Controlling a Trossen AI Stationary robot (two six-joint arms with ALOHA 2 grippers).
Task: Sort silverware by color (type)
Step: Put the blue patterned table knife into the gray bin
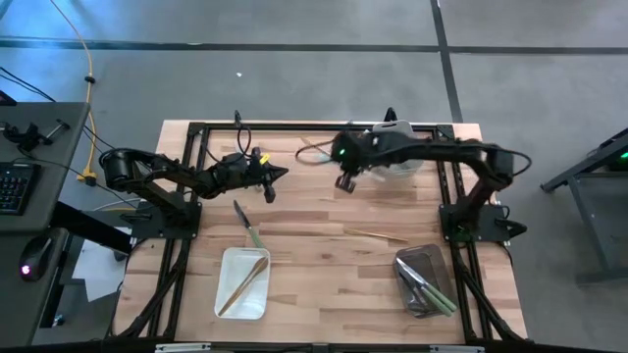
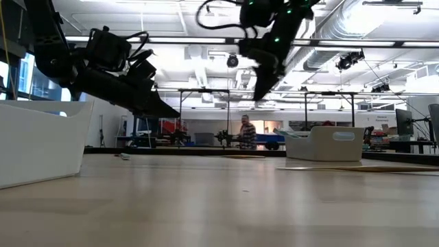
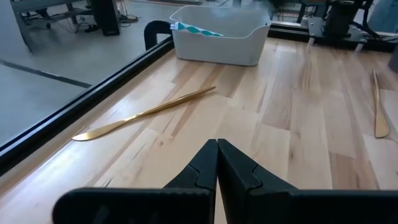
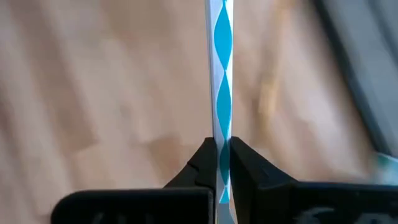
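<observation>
Right pincer clenching slim blue-and-white striped piece of silverware, carrying it high above tabletop near far edge, just beside white plastic bin at far right. Piece's long axis running straight ahead out of my fingers. Judging next move: short carry toward that bin, right arm plainly nearer.

Left pincer clenched empty, hovering toward far left. Gold knife lying flat ahead of it along far edge, handle pointing toward bin.
</observation>
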